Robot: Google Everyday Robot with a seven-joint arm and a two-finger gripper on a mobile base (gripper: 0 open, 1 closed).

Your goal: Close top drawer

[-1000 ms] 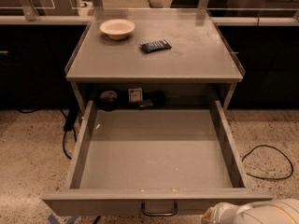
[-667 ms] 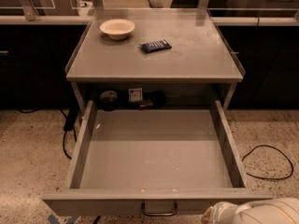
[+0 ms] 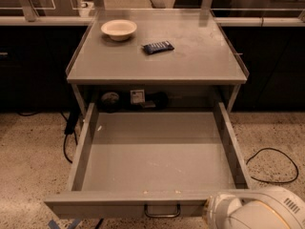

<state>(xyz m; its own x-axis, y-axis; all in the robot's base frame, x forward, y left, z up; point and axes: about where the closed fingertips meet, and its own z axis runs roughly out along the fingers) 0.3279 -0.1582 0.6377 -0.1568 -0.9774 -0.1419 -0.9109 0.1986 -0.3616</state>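
Observation:
The top drawer (image 3: pixel 157 156) is a wide, shallow grey metal drawer, pulled far out from under the grey cabinet top (image 3: pixel 157 56). Its inside is bare. Its flat front panel (image 3: pixel 109 206) runs along the bottom of the view, with a small dark loop handle (image 3: pixel 162 212) at centre. The white arm housing (image 3: pixel 255 211) sits at the lower right, just in front of the drawer's front right corner. The gripper itself is hidden below the frame edge.
A cream bowl (image 3: pixel 118 29) and a dark blue packet (image 3: pixel 157 46) lie on the cabinet top. Small dark objects (image 3: pixel 136 99) sit at the back behind the drawer. Black cables (image 3: pixel 274 166) lie on the speckled floor at both sides. Dark counters stand behind.

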